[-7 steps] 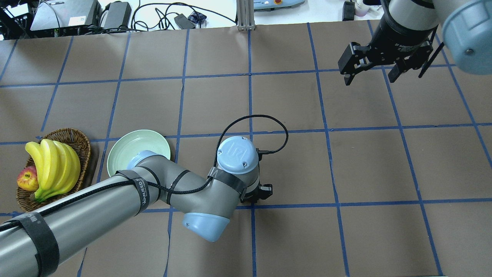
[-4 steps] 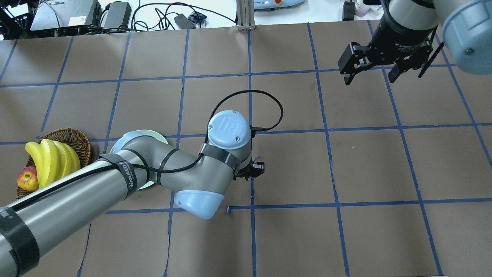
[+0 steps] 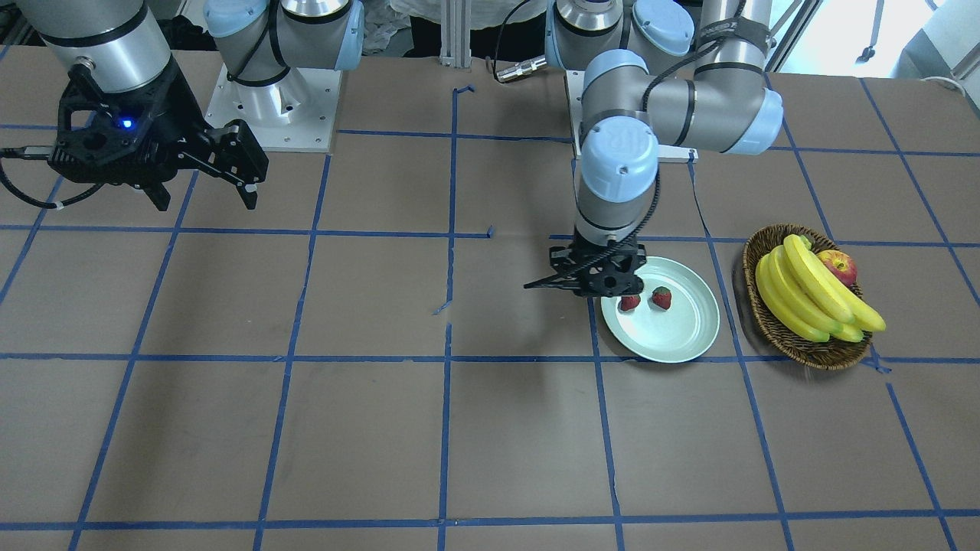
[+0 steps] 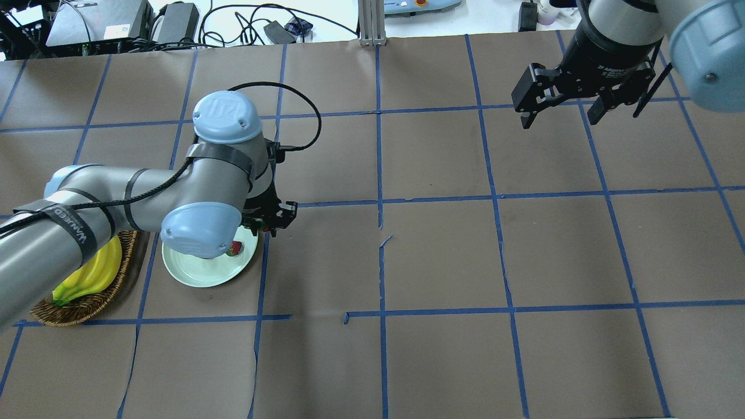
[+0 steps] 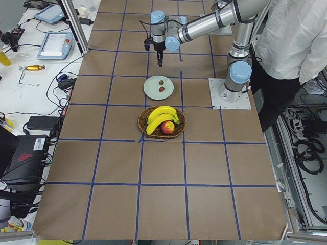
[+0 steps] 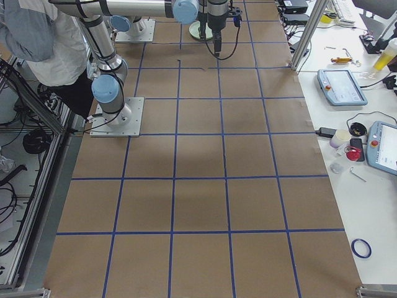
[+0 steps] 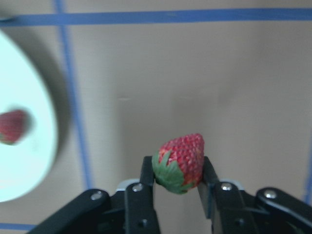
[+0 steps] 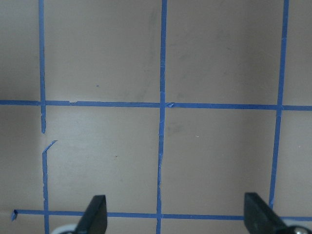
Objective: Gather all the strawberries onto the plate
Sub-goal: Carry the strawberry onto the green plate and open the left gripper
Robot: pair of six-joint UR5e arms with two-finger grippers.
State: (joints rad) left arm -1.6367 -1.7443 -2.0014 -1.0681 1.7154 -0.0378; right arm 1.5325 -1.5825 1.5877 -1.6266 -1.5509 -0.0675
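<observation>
My left gripper [image 7: 178,192] is shut on a red strawberry [image 7: 179,162] with a green cap and holds it above the brown table, just beside the rim of the pale plate [image 7: 27,161]. In the front-facing view the gripper [image 3: 605,289] hangs over the plate's [image 3: 674,337] edge, and two strawberries [image 3: 629,303] [image 3: 661,298] lie on the plate. The overhead view shows the gripper [image 4: 269,224] at the plate's [image 4: 198,270] far right rim, with one strawberry [image 4: 236,248] peeking out from under the arm. My right gripper [image 4: 561,116] is open and empty, far off to the right.
A wicker basket [image 3: 796,337] with bananas [image 3: 811,298] and an apple [image 3: 838,266] stands right beside the plate, on the side away from the table's middle. My left arm's elbow covers part of the plate and the basket [image 4: 87,302] in the overhead view. An operator [image 5: 286,46] stands by the robot base.
My left arm has swung from the table's middle over to the left, bringing its gripper to the plate's rim. The right arm has not moved.
</observation>
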